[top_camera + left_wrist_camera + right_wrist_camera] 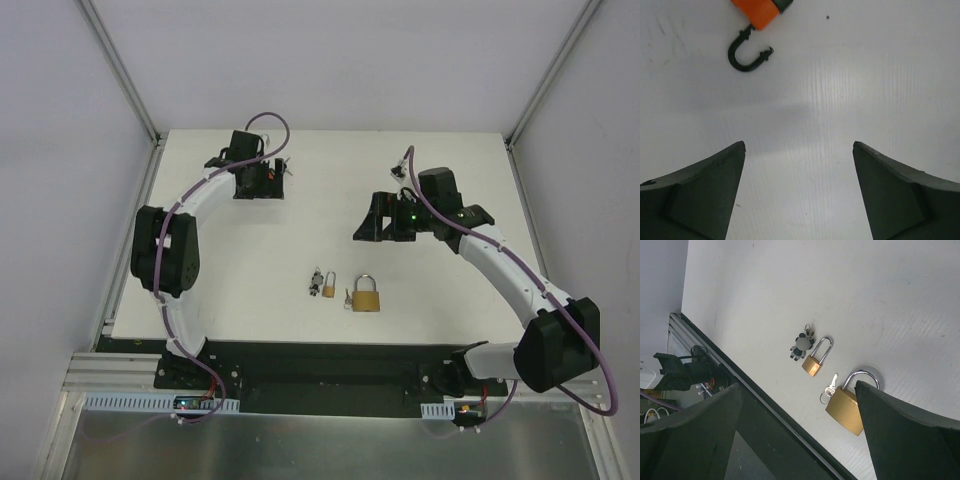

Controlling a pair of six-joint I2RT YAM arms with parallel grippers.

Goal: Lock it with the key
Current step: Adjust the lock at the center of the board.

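A large brass padlock [366, 297] lies on the white table near the front middle, also in the right wrist view [844, 409]. A small silver key [830, 385] on a ring lies just beside it. My right finger hides part of its shackle. A smaller brass padlock [812, 364] with a grey figure keychain [801, 345] lies to its left. An orange padlock [760, 11] with an open black shackle [745, 55] lies ahead of my left gripper [799, 145], which is open and empty. My right gripper [799, 387] is open and empty, held above the table behind the brass padlocks.
The black front rail [770, 410] and the metal frame edge [140, 230] border the table [440, 160]. The left gripper [260, 185] is just left of centre, the right gripper [380, 228] at the centre right. Grey walls enclose the back and sides.
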